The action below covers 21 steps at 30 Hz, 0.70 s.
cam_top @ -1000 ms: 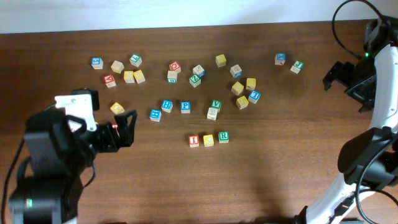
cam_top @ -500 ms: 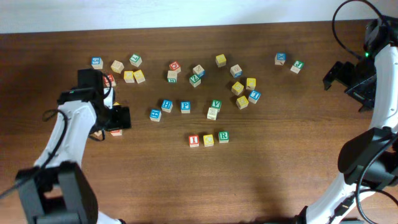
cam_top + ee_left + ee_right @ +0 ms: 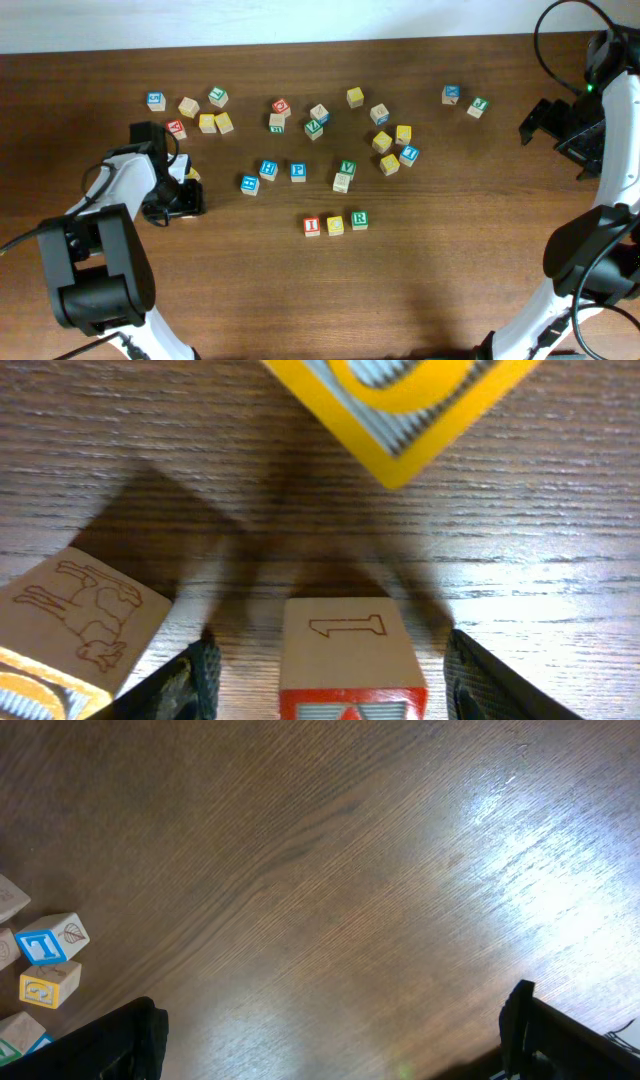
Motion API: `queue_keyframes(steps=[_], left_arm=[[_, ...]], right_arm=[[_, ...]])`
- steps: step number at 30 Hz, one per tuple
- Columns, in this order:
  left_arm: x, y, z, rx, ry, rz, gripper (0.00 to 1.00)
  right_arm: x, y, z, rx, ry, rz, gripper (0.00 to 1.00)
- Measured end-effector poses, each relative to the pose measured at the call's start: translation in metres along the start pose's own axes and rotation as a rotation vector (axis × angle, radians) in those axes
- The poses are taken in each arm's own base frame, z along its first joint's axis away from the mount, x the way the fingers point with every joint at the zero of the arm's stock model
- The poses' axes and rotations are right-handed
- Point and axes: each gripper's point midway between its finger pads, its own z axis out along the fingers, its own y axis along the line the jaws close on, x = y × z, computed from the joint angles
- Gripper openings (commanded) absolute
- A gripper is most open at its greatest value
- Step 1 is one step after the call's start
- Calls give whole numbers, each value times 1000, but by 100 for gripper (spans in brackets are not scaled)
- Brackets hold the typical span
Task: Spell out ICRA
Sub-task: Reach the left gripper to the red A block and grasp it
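Your left gripper [image 3: 335,672] stood spread over the wooden table [image 3: 330,870], its two fingers [image 3: 195,682] flanking a red-faced block [image 3: 345,645] with a gap showing on either side, so it straddled the block without pinching it. The block's top side bore an engraved "1"; the letter on its red face was cut off and I could not read it. Just beyond it lay a yellow-bordered block [image 3: 400,405], and to the left a block with an engraved animal [image 3: 80,610]. The started word sat well apart near the table's middle: the I block [image 3: 312,226], a yellow block [image 3: 335,225] and the R block [image 3: 359,220] side by side in a row. Your right gripper [image 3: 330,1025] hung wide open above bare wood at the far right, gripping nothing.
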Motion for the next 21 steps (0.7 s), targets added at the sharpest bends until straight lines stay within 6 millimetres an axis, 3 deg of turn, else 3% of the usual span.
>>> queue_keyframes(steps=[4, 7, 12, 18, 20, 21], left_arm=[[-12, 1, 0, 6, -49, 11, 55], [-16, 0, -1, 13, -67, 40, 44], [-14, -2, 0, 22, -59, 58, 33], [-9, -4, 0, 33, -37, 63, 42], [-6, -4, 0, 38, -24, 62, 31], [-5, -4, -1, 37, -24, 65, 30]], right_arm=[[0, 0, 0, 0, 0, 0, 98], [0, 0, 0, 0, 0, 0, 98], [0, 0, 0, 0, 0, 0, 98], [0, 0, 0, 0, 0, 0, 98], [0, 0, 0, 0, 0, 0, 98], [0, 0, 0, 0, 0, 0, 98]])
